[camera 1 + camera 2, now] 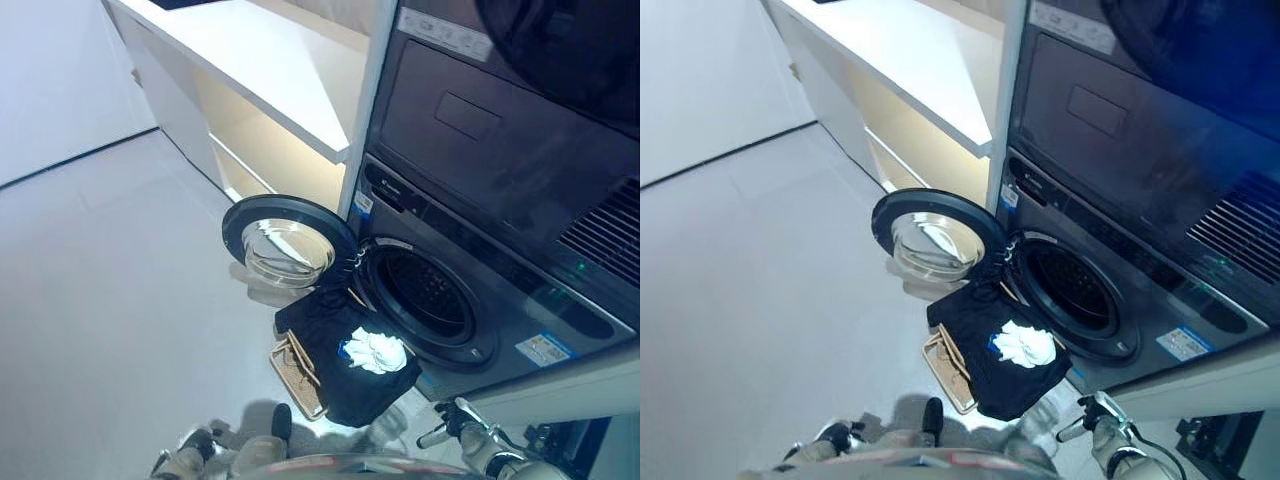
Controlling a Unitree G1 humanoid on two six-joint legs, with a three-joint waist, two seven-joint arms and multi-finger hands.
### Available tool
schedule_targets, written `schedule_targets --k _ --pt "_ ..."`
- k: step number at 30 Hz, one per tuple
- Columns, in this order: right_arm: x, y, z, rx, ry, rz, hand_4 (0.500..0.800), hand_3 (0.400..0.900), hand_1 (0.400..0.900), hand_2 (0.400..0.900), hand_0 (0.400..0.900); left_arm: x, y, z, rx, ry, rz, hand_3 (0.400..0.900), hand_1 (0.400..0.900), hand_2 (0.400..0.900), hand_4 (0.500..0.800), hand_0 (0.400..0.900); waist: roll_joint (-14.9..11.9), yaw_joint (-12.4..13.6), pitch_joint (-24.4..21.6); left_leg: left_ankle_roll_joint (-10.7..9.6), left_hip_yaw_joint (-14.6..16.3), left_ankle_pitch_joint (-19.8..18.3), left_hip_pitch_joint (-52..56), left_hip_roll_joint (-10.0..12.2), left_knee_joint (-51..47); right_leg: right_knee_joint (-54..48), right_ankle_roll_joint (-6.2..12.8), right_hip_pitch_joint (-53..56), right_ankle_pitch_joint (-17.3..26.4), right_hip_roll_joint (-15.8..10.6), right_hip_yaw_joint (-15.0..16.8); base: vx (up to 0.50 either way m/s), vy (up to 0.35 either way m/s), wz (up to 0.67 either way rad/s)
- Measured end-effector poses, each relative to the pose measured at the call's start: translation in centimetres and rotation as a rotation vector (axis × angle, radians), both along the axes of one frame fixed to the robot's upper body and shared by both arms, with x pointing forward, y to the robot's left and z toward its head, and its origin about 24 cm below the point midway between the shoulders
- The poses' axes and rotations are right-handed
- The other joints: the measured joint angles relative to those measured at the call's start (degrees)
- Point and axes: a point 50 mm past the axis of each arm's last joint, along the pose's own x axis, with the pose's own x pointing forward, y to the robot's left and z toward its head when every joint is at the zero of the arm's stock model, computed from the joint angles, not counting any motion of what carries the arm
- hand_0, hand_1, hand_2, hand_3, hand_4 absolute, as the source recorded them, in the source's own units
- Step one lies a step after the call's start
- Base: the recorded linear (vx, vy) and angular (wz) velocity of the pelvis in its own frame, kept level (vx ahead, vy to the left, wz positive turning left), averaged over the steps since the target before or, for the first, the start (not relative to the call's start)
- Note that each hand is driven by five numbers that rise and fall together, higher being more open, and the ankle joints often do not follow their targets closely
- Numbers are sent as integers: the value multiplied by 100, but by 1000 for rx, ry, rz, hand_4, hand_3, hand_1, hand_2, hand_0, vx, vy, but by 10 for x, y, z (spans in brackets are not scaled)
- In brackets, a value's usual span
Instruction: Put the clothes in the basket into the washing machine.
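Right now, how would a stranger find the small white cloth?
Find the dark grey washing machine with its round door open. The tan basket stands before it, under black clothing. The crumpled white cloth lies on top, the only pale piece.

No print can be read anywhere. The washing machine (470, 300) carries a blue and white sticker (543, 350) at the lower right of its front and a small label (362, 203) at the upper left beside the open door (288, 243), both too small to make out. The dark appliance above it (500, 120) bears a pale strip label (443, 33) by the lower left of its round door, also illegible.
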Motion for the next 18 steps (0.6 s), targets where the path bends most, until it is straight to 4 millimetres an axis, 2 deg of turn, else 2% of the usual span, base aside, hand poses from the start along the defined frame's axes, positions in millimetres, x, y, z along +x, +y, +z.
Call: schedule_targets --k 2,4,6,7,8,9,10,11,12,13,14,15,18 --pt "7 3 2 -9 -11 51 800 900 900 900 900 20 0 6 10 -51 -12 900 900 900 800 900 33 -21 99 57 -177 -72 137 -77 -2 -259 -17 -119 -9 -182 -141 189 -128 14" --pt "31 11 8 -23 -55 156 800 900 900 900 900 33 1 11 24 -89 -15 900 900 900 800 900 91 77 233 53 -110 -152 144 -85 20 -1336 22 -239 13 -429 -567 128 -189 37" --pt "54 21 16 -37 -108 260 800 900 900 900 900 44 5 16 43 -120 -2 900 900 900 800 900 54 69 388 -26 -229 -192 114 -165 44 -2157 185 -293 135 -452 -460 7 -171 27" --pt "59 24 18 -31 -122 272 800 900 900 900 900 44 8 16 49 -122 1 900 900 900 800 900 -19 103 403 -28 -267 -191 99 -215 75 -2312 245 -273 195 -442 -452 -14 -118 -9" --pt "68 30 21 -28 -145 296 800 900 900 900 900 47 12 19 64 -135 4 900 900 900 800 900 -140 169 464 -88 -256 -281 16 -245 200 -2340 222 -271 268 -433 -422 -66 -128 22" --pt "78 36 25 -27 -166 326 800 900 900 900 900 58 6 22 65 -147 -8 900 900 900 800 900 -241 136 495 -163 -196 -409 -115 -273 377 -2410 78 -303 462 -405 -432 -172 -139 52" --pt "87 37 30 -37 -185 352 800 900 900 900 900 58 6 22 74 -121 7 900 900 900 800 900 -151 158 533 -225 -263 -390 -378 -207 570 -2430 32 -289 600 -363 -521 -302 -158 93" --pt "95 37 36 -45 -223 368 800 900 900 900 900 54 4 22 35 -191 -14 900 900 900 800 900 -162 223 545 -343 -309 -449 -525 -141 726 -2496 -33 -397 629 -292 -550 -256 -156 83" --pt "101 31 41 -64 -257 372 800 900 900 900 900 57 -4 24 -6 -256 -44 900 900 900 800 900 -62 221 593 -418 -539 -595 -890 -80 1103 -2615 -109 -406 667 -223 -803 -182 -137 58" --pt "103 25 44 -80 -263 369 800 900 900 900 900 53 -7 21 -18 -241 -48 900 900 900 800 900 27 270 604 -424 -587 -618 -1093 -36 1224 -2596 -148 -446 641 -175 -980 -131 -100 32" --pt "107 20 48 -96 -272 370 800 900 900 900 900 52 -7 20 -16 -235 -63 900 900 900 800 900 -4 276 631 -467 -611 -610 -1244 -11 1264 -2538 -205 -620 579 -177 -1047 -89 -76 19" --pt "117 13 56 -119 -302 371 800 900 900 900 900 49 -4 20 -9 -228 -59 900 900 900 800 900 -5 385 722 -508 -605 -585 -1451 13 1293 -2420 -228 -868 519 -164 -1049 -76 -75 13" --pt "149 1 84 -195 -384 377 800 900 900 900 900 42 6 17 30 -172 -38 900 900 900 800 900 102 445 1060 -579 -657 -534 -1854 30 1449 -2147 -309 -1301 478 -170 -1078 -55 -43 3"
